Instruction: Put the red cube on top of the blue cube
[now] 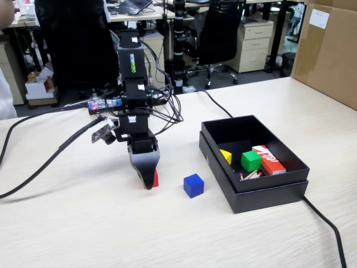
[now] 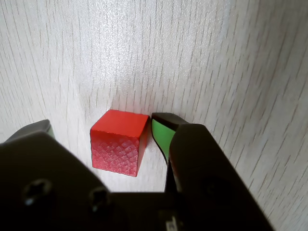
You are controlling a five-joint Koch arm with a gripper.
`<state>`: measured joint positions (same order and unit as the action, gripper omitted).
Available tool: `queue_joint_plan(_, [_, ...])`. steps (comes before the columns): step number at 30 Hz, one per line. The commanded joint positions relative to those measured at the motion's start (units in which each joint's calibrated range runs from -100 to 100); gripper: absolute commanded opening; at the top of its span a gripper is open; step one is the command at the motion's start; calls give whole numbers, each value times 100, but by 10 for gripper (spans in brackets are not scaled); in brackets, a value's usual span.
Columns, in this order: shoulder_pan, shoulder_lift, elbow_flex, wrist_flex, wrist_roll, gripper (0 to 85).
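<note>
The red cube (image 2: pixel 118 139) sits on the pale wooden table between my gripper's (image 2: pixel 103 124) jaws. The jaws are open. The right jaw, with a green pad, is at the cube's right side, touching or nearly so. The left jaw stands well apart from the cube's left side. In the fixed view the gripper (image 1: pixel 146 181) points down at the table and hides most of the red cube (image 1: pixel 155 178), of which only a sliver shows. The blue cube (image 1: pixel 193 185) sits on the table a short way to the right of it, by itself.
A black open box (image 1: pixel 262 192) stands right of the blue cube. It holds a green cube (image 1: pixel 251 161), a yellow piece (image 1: pixel 225 156) and a red-and-white printed box (image 1: pixel 269 159). Black cables (image 1: pixel 44 164) run across the table on the left and behind the arm.
</note>
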<state>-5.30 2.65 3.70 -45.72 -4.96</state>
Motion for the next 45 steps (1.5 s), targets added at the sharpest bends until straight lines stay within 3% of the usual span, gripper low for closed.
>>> queue_joint_plan(1, [5, -7, 147, 162, 0, 364])
queue_joint_plan(3, [-5, -7, 120, 162, 0, 291])
queue_joint_plan(6, [-15, -19, 56, 162, -39, 249])
queue_joint_plan(11, [-44, -65, 47, 162, -54, 17])
queue_joint_plan(21, [-20, -1120, -134, -106, 20, 9])
queue_joint_plan(27, [117, -2118, 129, -486, 205, 9])
queue_joint_plan(29, [391, -2497, 891, -840, 352, 9])
queue_joint_plan(37, [757, -2130, 1915, -1151, 576, 9])
queue_joint_plan(45, [806, -638, 2767, -1143, 615, 9])
